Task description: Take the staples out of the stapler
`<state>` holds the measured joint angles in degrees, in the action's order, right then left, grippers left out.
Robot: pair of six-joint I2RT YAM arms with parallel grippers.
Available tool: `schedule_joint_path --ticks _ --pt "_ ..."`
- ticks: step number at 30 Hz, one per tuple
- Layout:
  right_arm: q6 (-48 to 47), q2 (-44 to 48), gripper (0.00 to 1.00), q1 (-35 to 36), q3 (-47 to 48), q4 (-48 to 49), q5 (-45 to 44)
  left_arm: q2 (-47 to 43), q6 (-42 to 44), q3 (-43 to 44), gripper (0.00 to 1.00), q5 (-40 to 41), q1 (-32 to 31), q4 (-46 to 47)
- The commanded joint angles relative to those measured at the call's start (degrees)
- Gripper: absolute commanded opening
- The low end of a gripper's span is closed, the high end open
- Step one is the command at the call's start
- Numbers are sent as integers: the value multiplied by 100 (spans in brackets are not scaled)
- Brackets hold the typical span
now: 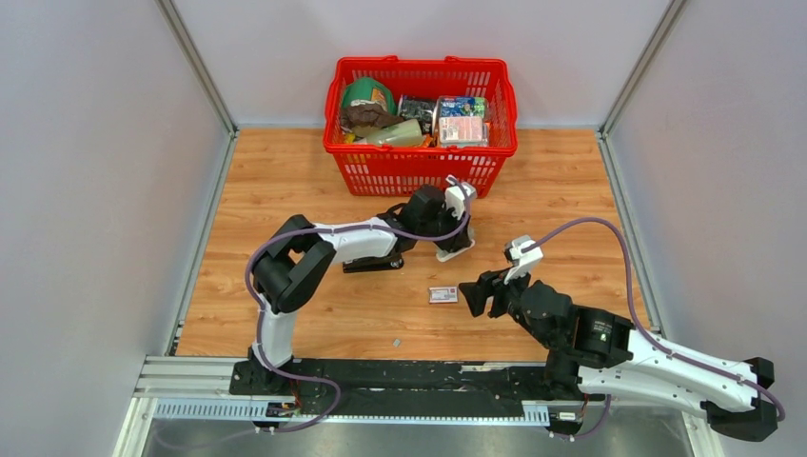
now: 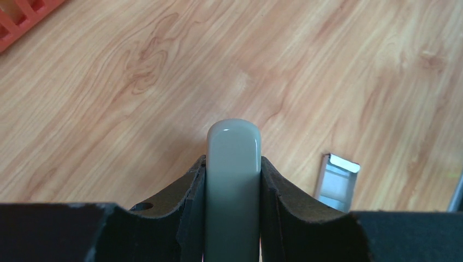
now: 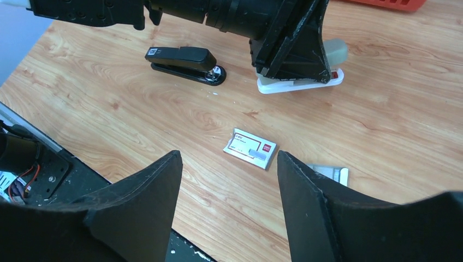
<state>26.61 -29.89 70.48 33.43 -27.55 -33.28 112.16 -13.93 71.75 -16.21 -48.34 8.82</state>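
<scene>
The black stapler lies shut on the wooden table under my left forearm. In the right wrist view it is at the upper left. My left gripper is to its right, shut on a grey bar that has a white base resting on the table. My right gripper is open and empty, well above the table. Just beyond it lies a small flat labelled box with a short strip of staples on top. The box also shows in the top view, left of my right gripper.
A red basket full of groceries stands at the back centre. A small silvery open tray lies beside the box, also seen in the left wrist view. Grey walls bound the table left, right and behind.
</scene>
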Motion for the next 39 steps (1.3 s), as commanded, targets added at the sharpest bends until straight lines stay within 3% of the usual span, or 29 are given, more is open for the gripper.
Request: schedule_joint_path --ticks 1,6,12,32,39 --pt "143 89 68 27 164 -75 -126 165 356 533 1 311 -18 199" --pt "116 -17 68 27 155 -57 -56 429 540 639 10 627 -27 269" --pt "55 -114 69 36 164 39 -39 737 567 779 33 821 -27 401" --pt "-16 -325 76 19 58 224 -74 852 708 797 59 698 -97 876" --pt "-208 -219 79 27 128 119 -266 193 1226 903 62 811 -115 157"
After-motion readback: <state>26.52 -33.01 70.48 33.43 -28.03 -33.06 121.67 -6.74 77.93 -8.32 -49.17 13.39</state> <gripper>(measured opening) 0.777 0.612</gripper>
